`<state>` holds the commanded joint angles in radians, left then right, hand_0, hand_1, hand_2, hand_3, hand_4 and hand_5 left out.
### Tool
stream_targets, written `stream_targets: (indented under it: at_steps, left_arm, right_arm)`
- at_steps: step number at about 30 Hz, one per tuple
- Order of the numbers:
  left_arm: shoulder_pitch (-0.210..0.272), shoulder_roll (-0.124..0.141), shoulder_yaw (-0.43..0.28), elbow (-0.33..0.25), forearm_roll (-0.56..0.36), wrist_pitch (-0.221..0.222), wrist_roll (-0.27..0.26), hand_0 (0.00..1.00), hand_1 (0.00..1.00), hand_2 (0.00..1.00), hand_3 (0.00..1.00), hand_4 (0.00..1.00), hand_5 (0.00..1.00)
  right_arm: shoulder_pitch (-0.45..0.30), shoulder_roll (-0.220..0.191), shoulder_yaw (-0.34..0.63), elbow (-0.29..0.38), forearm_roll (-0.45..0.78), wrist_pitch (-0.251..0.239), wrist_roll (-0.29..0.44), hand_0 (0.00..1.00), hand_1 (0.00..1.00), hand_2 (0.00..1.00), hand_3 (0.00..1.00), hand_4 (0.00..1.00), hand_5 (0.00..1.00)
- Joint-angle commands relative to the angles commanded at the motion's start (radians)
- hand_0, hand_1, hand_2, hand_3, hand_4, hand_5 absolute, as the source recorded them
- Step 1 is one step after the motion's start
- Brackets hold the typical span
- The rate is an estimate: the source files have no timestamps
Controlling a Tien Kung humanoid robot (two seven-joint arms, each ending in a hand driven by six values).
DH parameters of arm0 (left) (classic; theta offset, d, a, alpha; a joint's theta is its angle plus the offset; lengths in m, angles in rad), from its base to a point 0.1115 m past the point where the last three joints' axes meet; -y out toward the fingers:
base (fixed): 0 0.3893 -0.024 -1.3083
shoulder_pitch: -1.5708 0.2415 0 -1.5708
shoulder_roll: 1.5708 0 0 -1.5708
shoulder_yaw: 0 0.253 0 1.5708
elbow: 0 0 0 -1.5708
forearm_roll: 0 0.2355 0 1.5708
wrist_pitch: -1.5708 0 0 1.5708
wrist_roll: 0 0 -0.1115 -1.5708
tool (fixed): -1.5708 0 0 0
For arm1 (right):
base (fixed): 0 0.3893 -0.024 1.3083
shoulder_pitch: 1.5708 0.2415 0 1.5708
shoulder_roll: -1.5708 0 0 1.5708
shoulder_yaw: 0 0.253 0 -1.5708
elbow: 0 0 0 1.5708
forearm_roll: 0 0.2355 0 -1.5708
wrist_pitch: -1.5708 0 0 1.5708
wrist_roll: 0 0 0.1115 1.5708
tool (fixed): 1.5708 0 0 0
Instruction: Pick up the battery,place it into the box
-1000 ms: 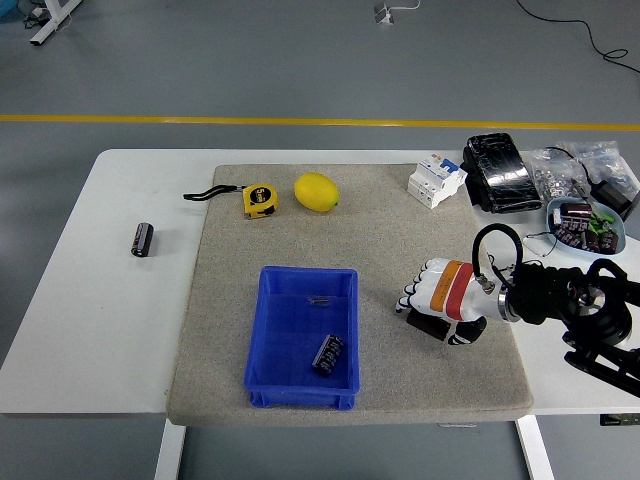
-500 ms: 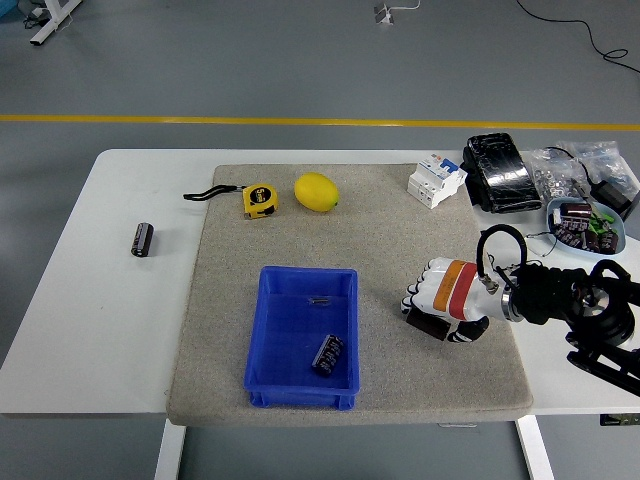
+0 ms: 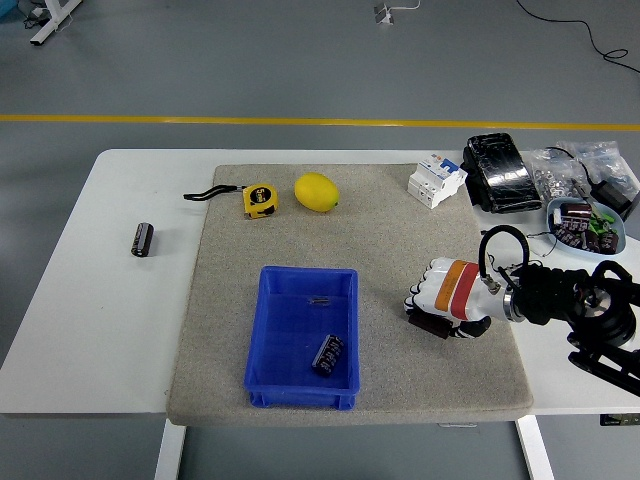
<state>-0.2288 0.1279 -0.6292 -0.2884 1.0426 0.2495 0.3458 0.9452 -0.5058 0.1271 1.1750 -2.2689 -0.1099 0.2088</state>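
grey mat (image 3: pixel 400 250) holds blue box (image 3: pixel 290 385) containing a battery (image 3: pixel 328 355), label unreadable.

Black battery (image 3: pixel 329 354) inside blue box (image 3: pixel 303 338)

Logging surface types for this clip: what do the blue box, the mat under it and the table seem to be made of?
The box looks like moulded plastic: uniform blue, slightly glossy, with a thick rim. The mat seems to be felt or short-pile carpet: beige, speckled, matte, with soft edges. The table has a smooth white top, probably laminate or painted board; the picture cannot settle which.
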Motion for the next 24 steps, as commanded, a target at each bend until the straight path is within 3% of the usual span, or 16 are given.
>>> stream_targets:
  at_steps: [15, 24]
  left_arm:
    - [0.016, 0.005, -0.005, 0.003, 0.000, 0.001, 0.001, 0.609, 0.551, 0.612, 0.617, 0.613, 0.678]
    - [0.024, 0.009, -0.016, 0.000, 0.024, -0.007, 0.009, 0.610, 0.551, 0.612, 0.617, 0.614, 0.678]
  right_arm:
    - [-0.013, -0.024, 0.082, 0.104, 0.000, 0.026, -0.029, 0.498, 0.507, 0.660, 0.564, 0.764, 0.083]
    - [-0.014, 0.024, 0.162, 0.194, 0.000, 0.045, -0.070, 0.505, 0.511, 0.666, 0.570, 0.769, 0.087]
